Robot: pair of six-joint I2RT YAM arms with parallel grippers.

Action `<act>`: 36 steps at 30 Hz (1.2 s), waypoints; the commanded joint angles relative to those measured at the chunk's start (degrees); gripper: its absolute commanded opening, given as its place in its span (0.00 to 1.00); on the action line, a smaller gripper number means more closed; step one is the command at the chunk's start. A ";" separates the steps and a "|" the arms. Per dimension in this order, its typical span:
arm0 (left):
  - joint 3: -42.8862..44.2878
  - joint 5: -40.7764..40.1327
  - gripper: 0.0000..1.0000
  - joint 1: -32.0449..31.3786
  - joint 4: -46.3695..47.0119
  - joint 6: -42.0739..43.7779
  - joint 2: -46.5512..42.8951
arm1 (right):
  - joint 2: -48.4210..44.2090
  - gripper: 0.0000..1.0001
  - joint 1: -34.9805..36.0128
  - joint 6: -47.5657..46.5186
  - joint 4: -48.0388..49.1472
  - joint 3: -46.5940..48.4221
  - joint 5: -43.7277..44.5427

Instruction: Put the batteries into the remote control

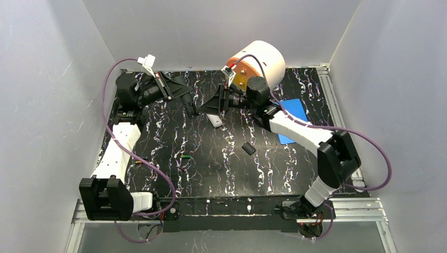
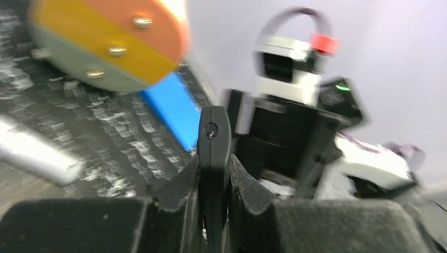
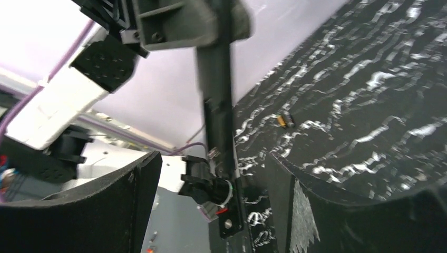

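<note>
My left gripper [image 1: 187, 101] is shut on a slim black remote [image 1: 191, 110] and holds it above the table; in the left wrist view the remote [image 2: 213, 145] stands edge-on between the shut fingers [image 2: 248, 184]. My right gripper [image 1: 219, 103] faces it, open and empty. In the right wrist view the black remote [image 3: 217, 121] hangs between the spread fingers [image 3: 113, 203] without touching them. A green battery [image 1: 185, 156] lies on the table in the middle. One small battery shows on the table in the right wrist view.
A silver remote [image 1: 213, 120] lies below the grippers and shows in the left wrist view [image 2: 37, 155]. A small black cover [image 1: 248, 148] lies mid-table. A blue card [image 1: 293, 113] and a white cylinder with orange end [image 1: 258, 62] are at the back right.
</note>
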 commanded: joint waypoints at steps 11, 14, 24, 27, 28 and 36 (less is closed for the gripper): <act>7.84 -46.81 0.00 3.95 -50.63 28.26 -1.61 | 0.06 0.71 17.82 -37.84 -40.51 3.00 40.09; 6.45 -56.02 0.00 4.09 -54.04 26.04 -3.21 | 3.11 0.70 23.91 -42.47 -37.17 2.50 46.31; 5.21 -70.08 0.00 4.07 -59.76 25.07 -5.17 | 16.68 0.73 32.20 -43.41 -36.51 10.19 54.13; 5.46 -72.30 0.00 4.06 -60.40 26.16 -5.28 | 20.57 0.73 32.47 -42.13 -39.10 14.26 54.90; 5.49 -72.66 0.00 4.10 -60.40 26.43 -5.28 | 21.78 0.72 32.56 -42.17 -39.43 15.01 54.65; 4.72 -72.40 0.00 4.16 -60.24 26.75 -5.46 | 27.78 0.60 33.56 -42.22 -41.40 20.57 51.53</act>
